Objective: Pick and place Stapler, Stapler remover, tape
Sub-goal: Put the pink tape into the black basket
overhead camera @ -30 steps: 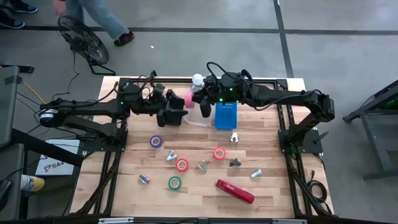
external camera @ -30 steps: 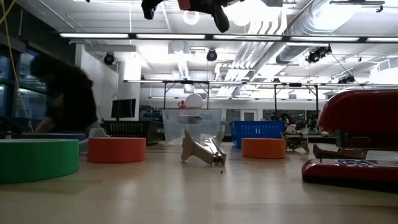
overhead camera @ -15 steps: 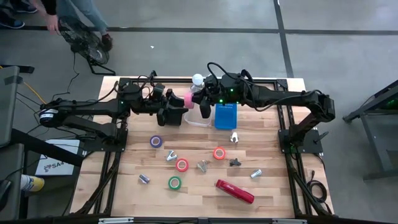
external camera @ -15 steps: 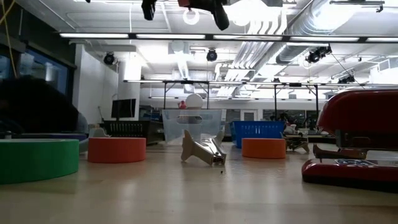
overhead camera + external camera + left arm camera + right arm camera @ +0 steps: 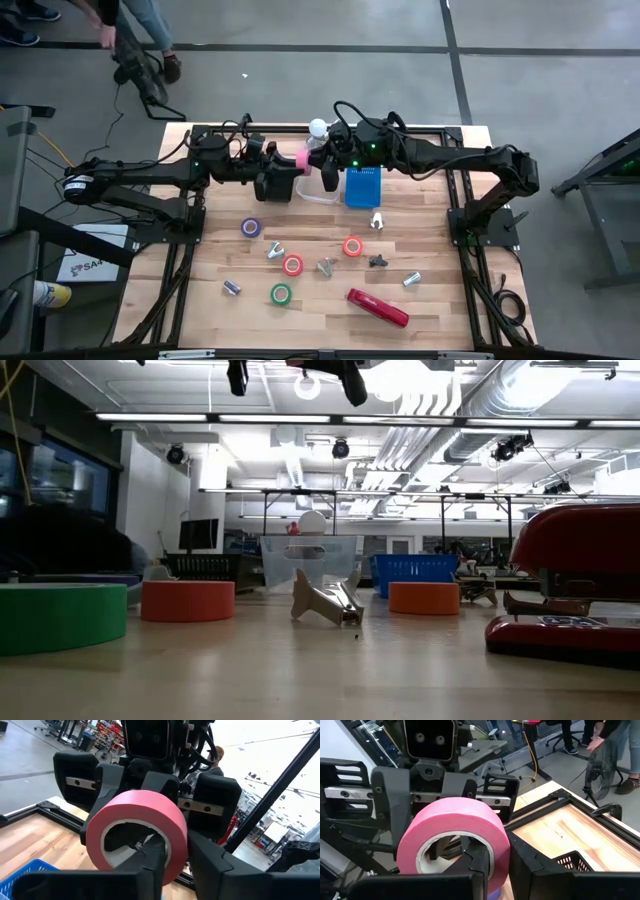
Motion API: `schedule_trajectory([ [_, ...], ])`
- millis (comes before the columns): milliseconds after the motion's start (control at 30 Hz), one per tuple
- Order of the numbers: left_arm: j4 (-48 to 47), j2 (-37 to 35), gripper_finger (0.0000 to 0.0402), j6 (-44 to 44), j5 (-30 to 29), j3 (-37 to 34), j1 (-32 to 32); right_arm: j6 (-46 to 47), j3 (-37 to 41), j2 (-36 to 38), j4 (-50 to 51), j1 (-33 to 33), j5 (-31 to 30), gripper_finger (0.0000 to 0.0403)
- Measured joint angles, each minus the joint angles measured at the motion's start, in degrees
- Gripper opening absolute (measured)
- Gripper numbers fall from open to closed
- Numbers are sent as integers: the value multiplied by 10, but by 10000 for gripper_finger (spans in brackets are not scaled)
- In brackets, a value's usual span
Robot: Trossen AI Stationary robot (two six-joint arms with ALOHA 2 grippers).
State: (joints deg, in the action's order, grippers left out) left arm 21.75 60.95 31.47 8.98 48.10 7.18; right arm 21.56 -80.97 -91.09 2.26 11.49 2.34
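Note:
A pink tape roll (image 5: 301,160) hangs high above the table's far middle, between my two grippers. My left gripper (image 5: 175,855) comes at it from the table's left and my right gripper (image 5: 497,855) from the right; both are shut on it. The red stapler (image 5: 378,308) lies flat near the front edge. A purple roll (image 5: 251,228), two red-orange rolls (image 5: 352,246) (image 5: 292,265) and a green roll (image 5: 281,294) lie flat on the wood. Several small metal staple removers (image 5: 326,266) are scattered among them. My left gripper pinches the pink roll's wall (image 5: 172,837), one finger (image 5: 150,857) inside the pale core and one outside. It reaches in roughly level from the table's left. The roll is clear of the table. My right gripper pinches the roll's wall (image 5: 497,840) from the opposite side. One finger (image 5: 475,857) is inside the core and one outside. It reaches in roughly level from the table's right. The roll stands on edge between the two grippers.
A blue tray (image 5: 362,185) and a clear container (image 5: 318,196) stand at the far middle, below the grippers. A white ball (image 5: 318,128) shows beside them. Beyond the far left corner a person's legs (image 5: 150,30) stand by a floor fan (image 5: 135,65).
Both arms and the pink roll have stayed in place. Beyond the table's far left corner the person has stepped over and turned the floor fan.

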Motion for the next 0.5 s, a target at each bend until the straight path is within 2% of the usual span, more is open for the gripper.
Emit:
schedule_trajectory([
  [100,-7,0,36,-3,3,0,0,-1,0,-1,1,0,2,35],
  [300,-12,0,36,-12,7,0,0,-2,0,-1,1,0,15,55],
  [500,-14,0,36,-13,12,0,-1,-10,0,0,1,2,57,74],
])
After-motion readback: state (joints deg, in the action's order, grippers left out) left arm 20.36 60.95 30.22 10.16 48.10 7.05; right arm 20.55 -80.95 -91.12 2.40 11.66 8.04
